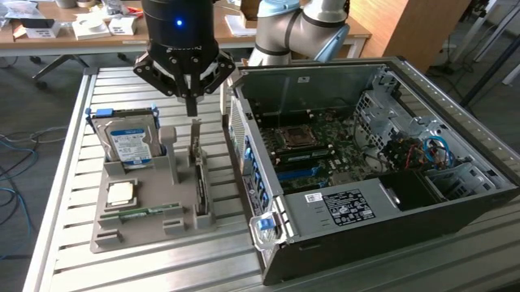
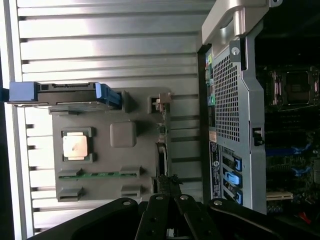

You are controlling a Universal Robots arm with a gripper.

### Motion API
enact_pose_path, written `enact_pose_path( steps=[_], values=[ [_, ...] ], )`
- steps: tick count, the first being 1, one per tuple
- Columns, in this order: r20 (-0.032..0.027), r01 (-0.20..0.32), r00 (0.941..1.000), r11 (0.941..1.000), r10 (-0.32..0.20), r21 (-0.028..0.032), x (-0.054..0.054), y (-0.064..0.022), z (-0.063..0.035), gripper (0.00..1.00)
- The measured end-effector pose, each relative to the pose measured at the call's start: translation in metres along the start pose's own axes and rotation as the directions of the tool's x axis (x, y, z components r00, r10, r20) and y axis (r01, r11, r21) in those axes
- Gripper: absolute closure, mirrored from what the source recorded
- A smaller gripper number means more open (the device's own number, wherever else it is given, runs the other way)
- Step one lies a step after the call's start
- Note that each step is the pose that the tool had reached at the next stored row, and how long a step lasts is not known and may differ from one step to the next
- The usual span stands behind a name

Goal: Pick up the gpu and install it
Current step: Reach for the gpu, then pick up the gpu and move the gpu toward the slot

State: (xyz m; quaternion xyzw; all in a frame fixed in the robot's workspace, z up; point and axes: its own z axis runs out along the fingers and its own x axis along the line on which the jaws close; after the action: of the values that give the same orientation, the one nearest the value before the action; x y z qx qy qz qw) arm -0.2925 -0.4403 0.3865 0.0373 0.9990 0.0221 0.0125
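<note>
Slatted metal table [image 1: 162, 267] carries a grey holder tray [image 1: 146, 234] and, at 3 o'clock of it in the exterior view, an open computer case [image 1: 366, 243]. We find the gpu [image 1: 200, 182] standing on edge in the tray's slot nearest the case, its pale bracket at the 12 o'clock end; it is not installed. We record the gripper [image 1: 192, 109] poised over that bracket, fingers pressed together and gripping nothing. We cannot confirm contact with the bracket. A hard drive [image 1: 130, 143] stands at the tray's 11 o'clock, a processor [image 1: 120, 193] lies at 9 o'clock, and a memory stick [image 1: 142, 213] lies near 7 o'clock.
</note>
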Motion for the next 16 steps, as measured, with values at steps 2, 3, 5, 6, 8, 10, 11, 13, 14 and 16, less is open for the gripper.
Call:
enact_pose_path(
  steps=[2,3,5,6,8,10,11,13,14,16],
  values=[
    [-0.0001,0.000,1.0000,1.0000,0.000,0.0000,0.0003,-0.0003,0.0017,0.89],
    [0.0000,0.000,1.0000,1.0000,0.000,0.0000,0.0005,-0.0004,0.0025,0.89],
    [-0.0001,0.000,1.0000,1.0000,0.000,0.0001,0.0007,-0.0006,0.0038,0.89],
    [-0.0002,0.000,1.0000,1.0000,0.000,0.0002,0.0007,-0.0006,0.0038,0.89],
    [-0.0001,0.000,1.0000,1.0000,0.000,0.0000,0.0007,-0.0006,0.0040,0.89],
    [-0.0001,0.000,1.0000,1.0000,0.000,0.0000,0.0008,-0.0006,0.0040,0.89],
    [-0.0001,0.000,1.0000,1.0000,0.000,0.0000,0.0007,-0.0006,0.0040,0.89],
    [-0.0001,0.000,1.0000,1.0000,0.000,0.0001,0.0007,-0.0006,0.0039,0.89],
    [0.0000,0.000,1.0000,1.0000,0.000,0.0000,0.0008,-0.0006,0.0040,0.89],
    [-0.0001,0.000,1.0000,1.0000,0.000,-0.0002,0.0007,-0.0006,0.0040,0.89]
  ],
)
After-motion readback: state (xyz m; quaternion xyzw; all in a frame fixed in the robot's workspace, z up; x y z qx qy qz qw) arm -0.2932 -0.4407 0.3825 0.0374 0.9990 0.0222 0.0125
